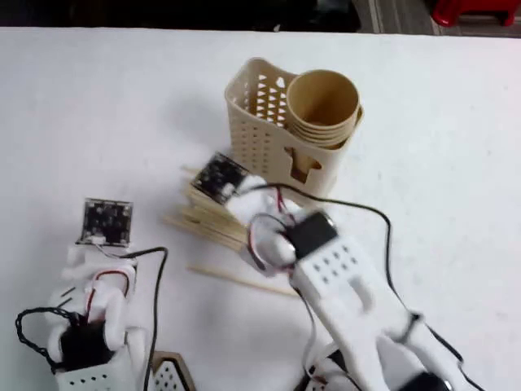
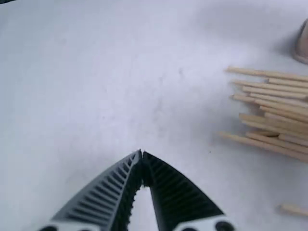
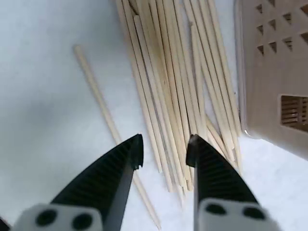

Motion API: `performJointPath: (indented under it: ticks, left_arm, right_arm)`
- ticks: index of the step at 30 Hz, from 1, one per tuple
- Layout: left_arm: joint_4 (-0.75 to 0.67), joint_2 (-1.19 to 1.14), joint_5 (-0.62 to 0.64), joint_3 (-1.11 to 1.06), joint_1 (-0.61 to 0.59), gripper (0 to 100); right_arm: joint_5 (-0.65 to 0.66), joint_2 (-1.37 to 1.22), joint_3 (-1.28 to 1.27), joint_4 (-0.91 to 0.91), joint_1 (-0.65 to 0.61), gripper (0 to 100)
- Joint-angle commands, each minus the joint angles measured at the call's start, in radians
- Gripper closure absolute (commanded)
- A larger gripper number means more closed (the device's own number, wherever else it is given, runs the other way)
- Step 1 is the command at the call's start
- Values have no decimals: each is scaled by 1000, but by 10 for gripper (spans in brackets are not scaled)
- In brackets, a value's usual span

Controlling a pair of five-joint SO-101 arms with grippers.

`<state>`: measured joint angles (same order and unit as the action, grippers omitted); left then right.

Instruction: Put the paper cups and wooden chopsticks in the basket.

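A cream perforated basket (image 1: 260,122) stands at the table's middle back with a stack of paper cups (image 1: 324,102) inside it. A pile of wooden chopsticks (image 1: 207,220) lies flat just left of and in front of the basket. One stray chopstick (image 1: 240,279) lies nearer the front. My right arm (image 1: 326,261) hangs over the pile. Its gripper (image 3: 164,149) is open just above the chopsticks (image 3: 173,86), with several sticks between the jaws and the basket wall (image 3: 274,72) beside them. My left gripper (image 2: 141,156) is shut and holds nothing, over bare table left of the pile (image 2: 274,110).
The left arm (image 1: 94,326) sits at the front left with a looped black cable beside it. Part of another perforated piece (image 1: 167,375) shows at the front edge. A red object (image 1: 472,10) lies beyond the table's far edge. White tabletop spreads to the left and right.
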<state>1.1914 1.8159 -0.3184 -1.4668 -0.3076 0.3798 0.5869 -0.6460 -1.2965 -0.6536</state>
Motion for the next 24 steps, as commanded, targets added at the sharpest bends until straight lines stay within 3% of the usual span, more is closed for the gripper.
performJointPath:
  ticks: [1,15,24]
  left_arm:
    - [-20,8,-55,-41,-13,976]
    - [-15,8,-55,-55,-13,976]
    - [-15,8,-57,-57,-13,976]
  right_arm:
    - [2,-196,186,25,-16,820]
    - [3,-553,259,297,-88,818]
    - [3,-763,377,321,-82,821]
